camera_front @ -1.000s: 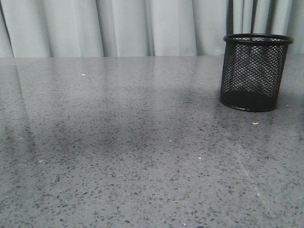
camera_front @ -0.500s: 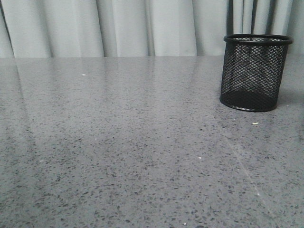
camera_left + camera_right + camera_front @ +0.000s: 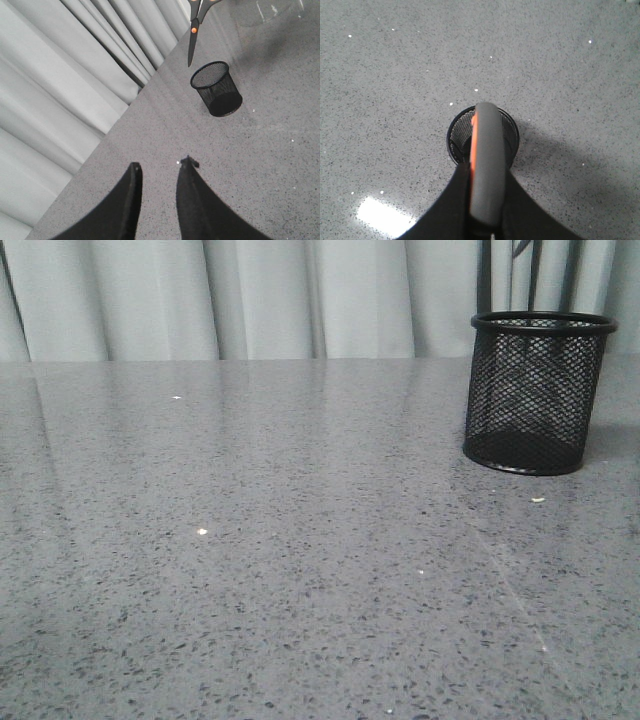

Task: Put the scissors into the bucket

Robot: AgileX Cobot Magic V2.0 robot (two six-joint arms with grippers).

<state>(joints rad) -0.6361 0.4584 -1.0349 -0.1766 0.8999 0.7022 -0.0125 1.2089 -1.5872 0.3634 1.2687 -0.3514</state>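
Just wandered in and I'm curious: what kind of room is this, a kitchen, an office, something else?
Probably a lab or test bench rather than a lived-in room. A bare grey speckled table backs onto a plain pale curtain, and almost the only props are a black mesh bucket and the scissors hanging above it.

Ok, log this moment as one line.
right end effector: holds grey-orange scissors | above black wire-mesh bucket | left end effector: open, empty
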